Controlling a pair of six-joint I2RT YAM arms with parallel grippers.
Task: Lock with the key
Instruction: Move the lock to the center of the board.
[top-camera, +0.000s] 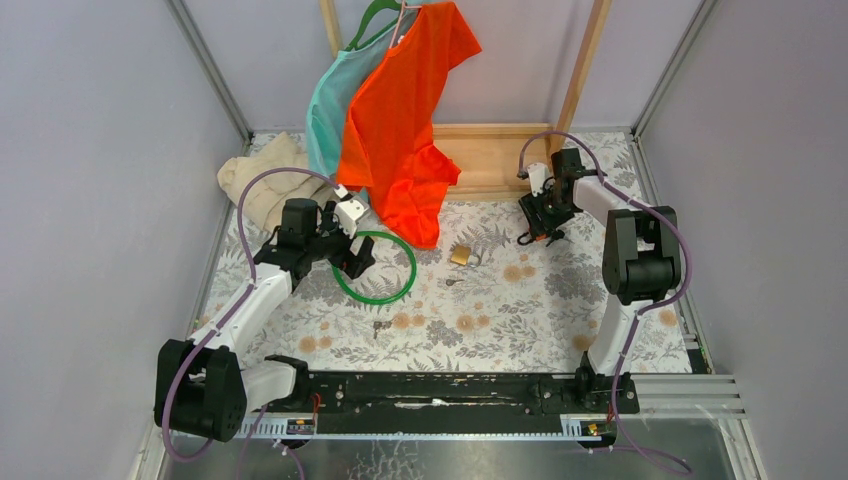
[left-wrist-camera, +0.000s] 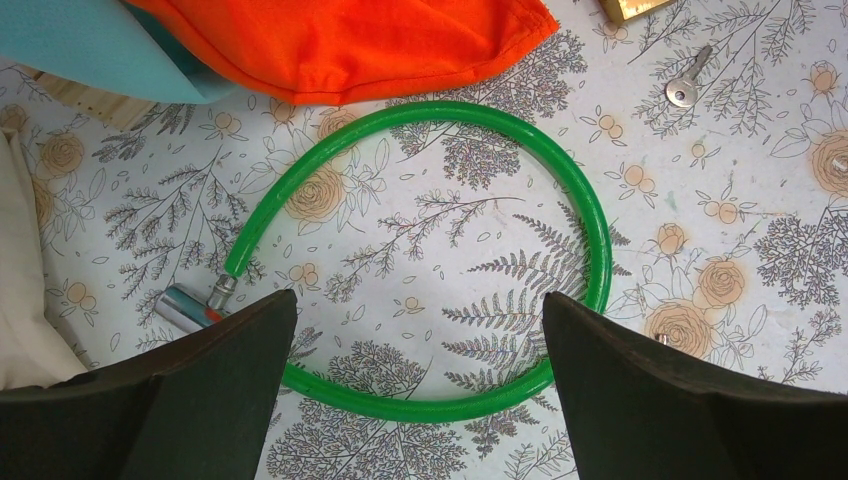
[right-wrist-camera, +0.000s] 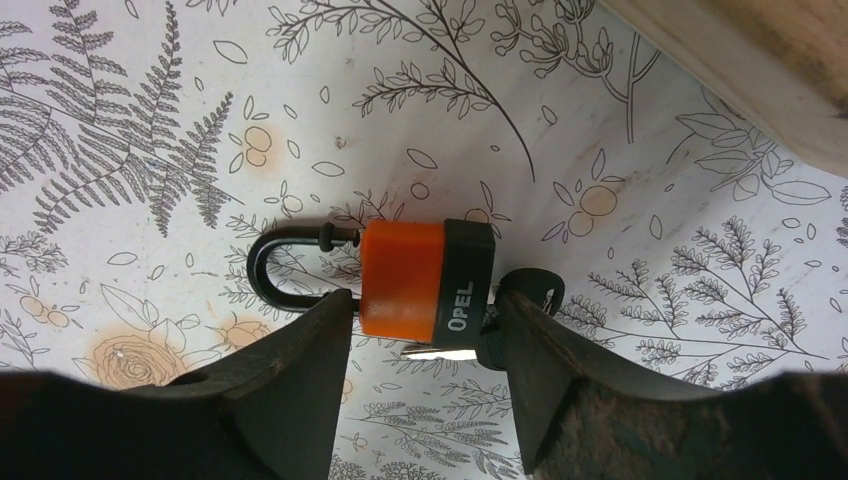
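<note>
An orange padlock (right-wrist-camera: 400, 275) with a black base and a black open shackle (right-wrist-camera: 265, 265) lies flat on the floral cloth. A black-headed key (right-wrist-camera: 535, 287) sits at its base end, and a silver blade (right-wrist-camera: 440, 352) shows beneath it. My right gripper (right-wrist-camera: 425, 295) straddles the padlock lengthwise, one fingertip against the shackle end and the other against the key head. From above, the right gripper (top-camera: 545, 232) is at the far right by the wooden frame. My left gripper (left-wrist-camera: 419, 297) hangs open and empty over a green cable loop (left-wrist-camera: 420, 110).
A brass padlock (top-camera: 460, 255) and a bare metal key (left-wrist-camera: 685, 88) lie mid-table. Small dark keys (top-camera: 378, 326) lie nearer the front. An orange shirt (top-camera: 405, 120) and a teal one hang at the back. A beige cloth (top-camera: 262, 180) lies at far left, and a wooden frame (top-camera: 495, 155) stands behind.
</note>
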